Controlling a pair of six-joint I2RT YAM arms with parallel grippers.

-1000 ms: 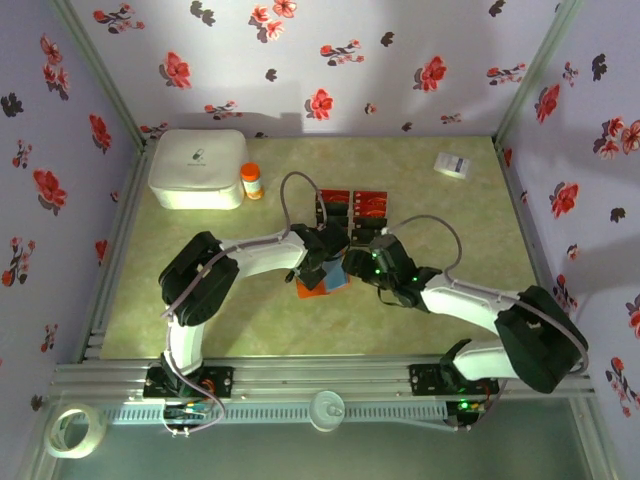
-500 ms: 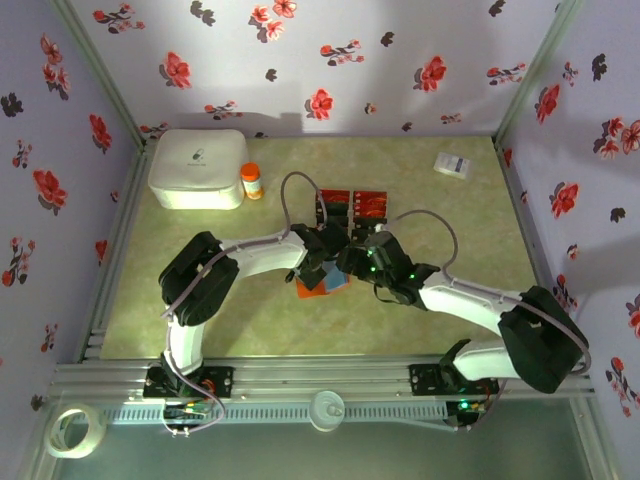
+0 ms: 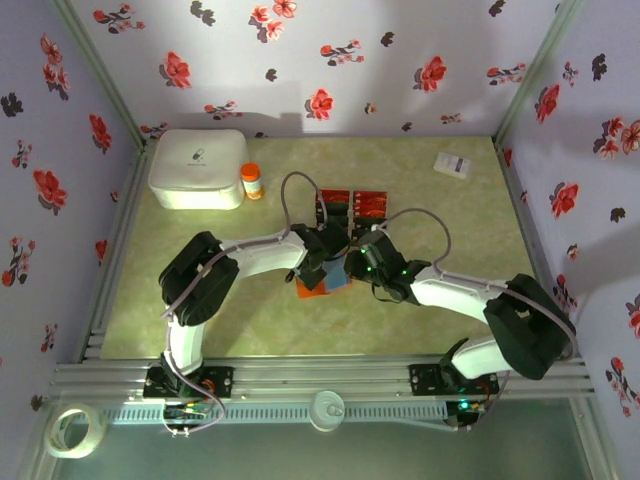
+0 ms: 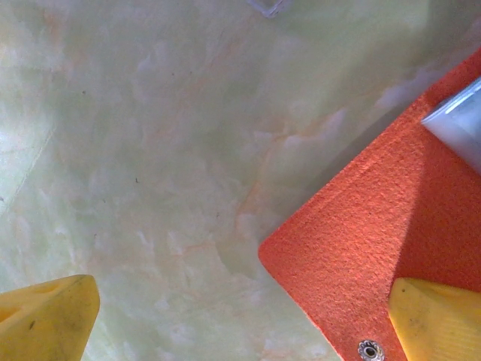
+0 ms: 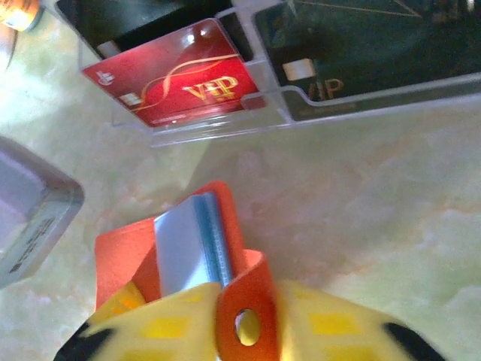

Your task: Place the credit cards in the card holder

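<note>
Evidently little is done: the cards [image 5: 180,86] stand in their clear rack [image 5: 225,128] just beyond the open holder [image 5: 188,259], whose flap the right gripper [image 5: 248,327] pinches while the left gripper [image 4: 240,316], spread wide, straddles its corner.

Seen from above, the light is soft and even, quite bright on the pale surface [image 3: 460,230], and the shadows there are weak. The posts [image 3: 530,75] near the picture edges lean a little, as with a wide lens. At the left claw [image 4: 240,320] the grain of the card holder [image 4: 353,256] is sharp, and a soft grey shadow lies along its edge ahead of the claw. The yellow fingers [image 4: 45,320] are unsharp. The right claw [image 5: 244,331] is strongly blurred, and beyond it white glare lies on the red credit card [image 5: 180,83].
</note>
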